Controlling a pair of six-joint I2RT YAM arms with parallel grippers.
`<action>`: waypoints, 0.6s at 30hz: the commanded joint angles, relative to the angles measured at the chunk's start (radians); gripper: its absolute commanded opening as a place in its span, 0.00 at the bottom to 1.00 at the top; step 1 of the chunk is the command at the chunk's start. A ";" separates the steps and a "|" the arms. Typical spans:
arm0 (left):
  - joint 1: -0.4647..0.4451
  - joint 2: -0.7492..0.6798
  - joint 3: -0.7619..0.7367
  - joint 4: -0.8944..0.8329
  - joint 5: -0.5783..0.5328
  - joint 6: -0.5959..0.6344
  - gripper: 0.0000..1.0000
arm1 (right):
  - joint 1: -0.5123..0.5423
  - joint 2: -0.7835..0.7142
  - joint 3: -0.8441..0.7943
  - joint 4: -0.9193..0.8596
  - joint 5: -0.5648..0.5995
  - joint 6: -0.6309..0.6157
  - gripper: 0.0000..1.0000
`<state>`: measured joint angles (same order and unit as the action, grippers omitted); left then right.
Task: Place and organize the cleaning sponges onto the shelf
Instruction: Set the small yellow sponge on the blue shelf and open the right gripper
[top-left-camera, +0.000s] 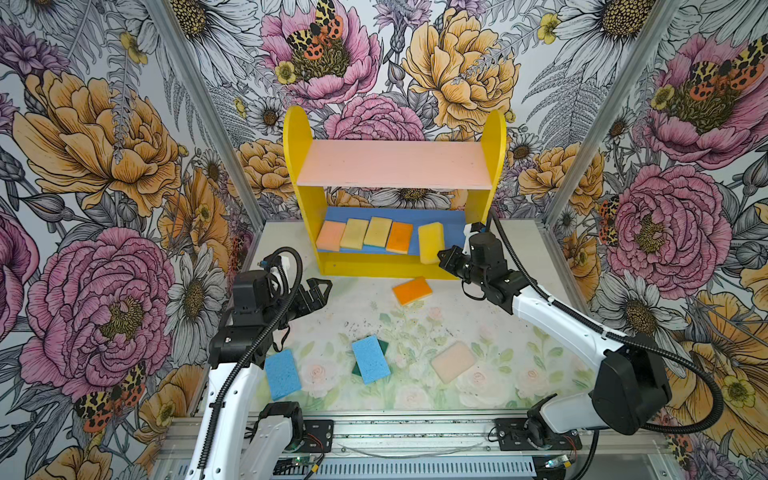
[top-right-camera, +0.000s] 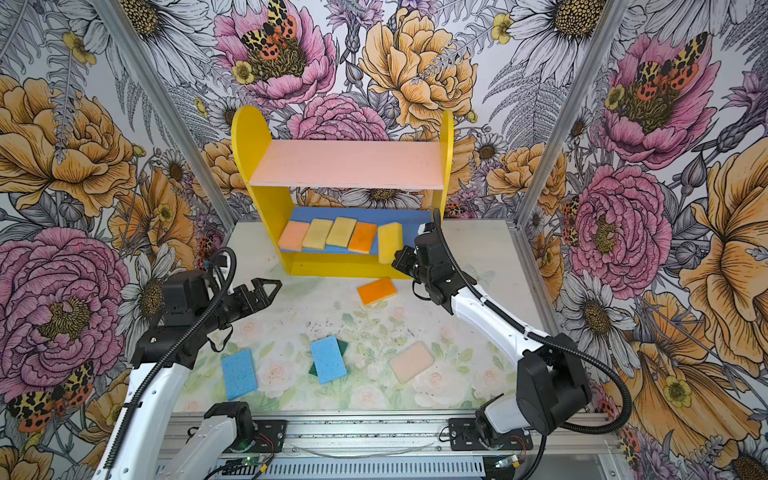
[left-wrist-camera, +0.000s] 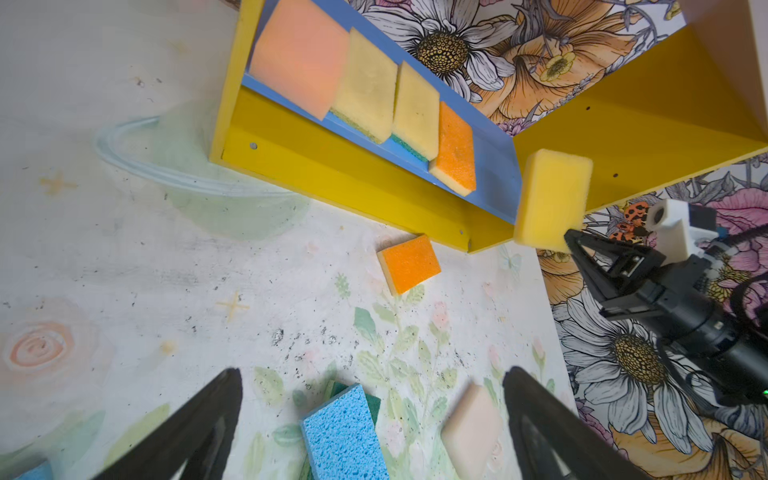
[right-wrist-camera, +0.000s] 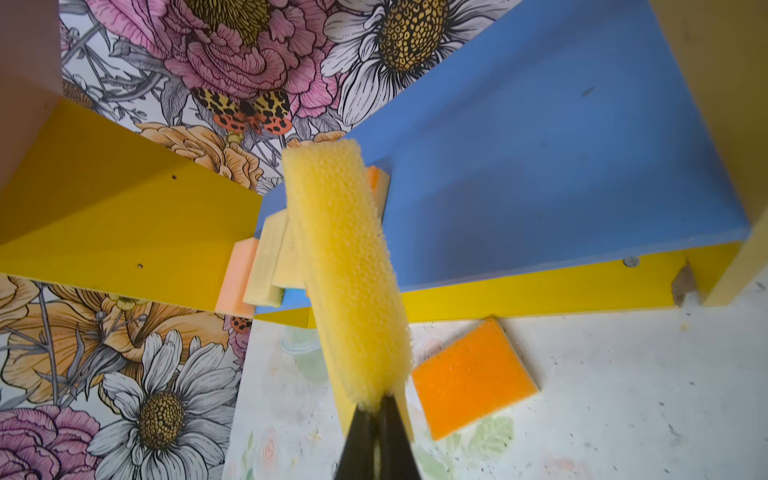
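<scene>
The yellow sponge (top-left-camera: 431, 243) is held upright in the air at the front of the blue lower board (top-left-camera: 456, 232) of the shelf (top-left-camera: 300, 199) — the right gripper (top-left-camera: 441, 258) is pinching its lower edge. The left gripper (top-left-camera: 319, 293) is hovering over the table (top-left-camera: 353, 309), jaws spread wide — grasping nothing.

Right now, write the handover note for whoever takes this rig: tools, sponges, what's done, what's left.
Right tool: shut on the yellow sponge, held upright at the front of the shelf's blue lower board, not yet released.
Left tool: open, empty, above the table.
Done: row of four on the lower board: peach sponge, two pale yellow sponges, shelved orange sponge.
Left: set the yellow one down, then shelve five from the table: loose orange sponge, near blue sponge, middle blue sponge lying on the dark green sponge, pale pink sponge.
</scene>
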<state>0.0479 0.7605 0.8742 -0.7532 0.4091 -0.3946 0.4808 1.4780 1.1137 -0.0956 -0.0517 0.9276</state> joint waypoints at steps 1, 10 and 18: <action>0.033 -0.077 -0.059 0.002 -0.062 0.008 0.99 | -0.002 0.078 0.079 0.102 0.078 0.059 0.00; 0.056 -0.148 -0.092 0.004 -0.093 0.012 0.99 | -0.002 0.219 0.164 0.145 0.106 0.128 0.00; 0.059 -0.144 -0.100 0.017 -0.081 0.013 0.99 | -0.002 0.277 0.183 0.161 0.071 0.161 0.00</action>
<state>0.0959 0.6132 0.7883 -0.7586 0.3431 -0.3939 0.4801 1.7302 1.2613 0.0299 0.0292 1.0626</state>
